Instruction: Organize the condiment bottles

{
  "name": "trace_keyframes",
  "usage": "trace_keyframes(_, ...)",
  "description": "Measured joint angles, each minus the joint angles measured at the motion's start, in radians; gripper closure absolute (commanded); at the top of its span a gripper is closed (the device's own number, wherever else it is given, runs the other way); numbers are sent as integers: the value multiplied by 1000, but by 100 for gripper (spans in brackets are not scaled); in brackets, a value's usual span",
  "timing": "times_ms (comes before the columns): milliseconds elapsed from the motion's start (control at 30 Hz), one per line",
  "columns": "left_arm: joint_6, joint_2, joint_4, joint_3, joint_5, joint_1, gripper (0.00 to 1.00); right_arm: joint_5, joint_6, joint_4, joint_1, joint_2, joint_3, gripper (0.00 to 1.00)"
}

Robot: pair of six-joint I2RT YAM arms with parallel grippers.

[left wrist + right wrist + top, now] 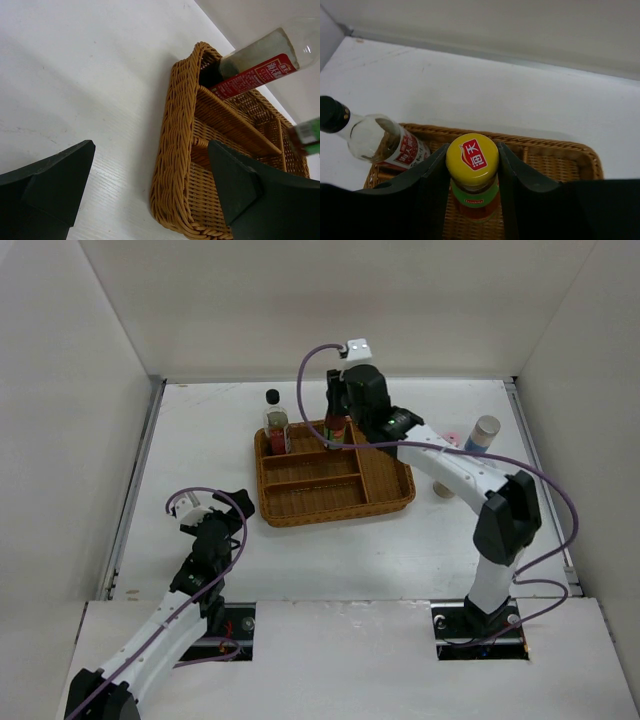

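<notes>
Your left gripper (212,512) parked near-left, jaws wide, empty. Clear red-labelled bottle (276,426) already in wicker tray (300,508), back-left compartment. Right gripper (472,172) jaws clamped on yellow-capped dark bottle (472,157) over tray's back row; seated or not, can't tell. Left to place, on tabletop (200,440) right of tray: pink-lidded shaker (452,438), white blue-labelled bottle (484,432), partly behind right arm (470,475).

My overhead feed: a white tabletop (200,450) fills mid-frame, boxed in by a plain back wall (330,300) along the top, a left panel (60,420) and a right panel (590,350) at the edges, evenly lit.
</notes>
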Motion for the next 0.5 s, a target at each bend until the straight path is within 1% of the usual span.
trace_keyframes(100, 0, -2, 3, 0, 2, 0, 0, -11, 1, -21, 33, 87, 55, 74)
trace_keyframes(233, 0, -10, 3, 0, 5, 0, 0, -19, 3, -25, 65, 163, 108, 74)
trace_keyframes(500, 0, -11, 5, 0, 8, -2, 0, -23, 13, -18, 90, 206, 165, 73)
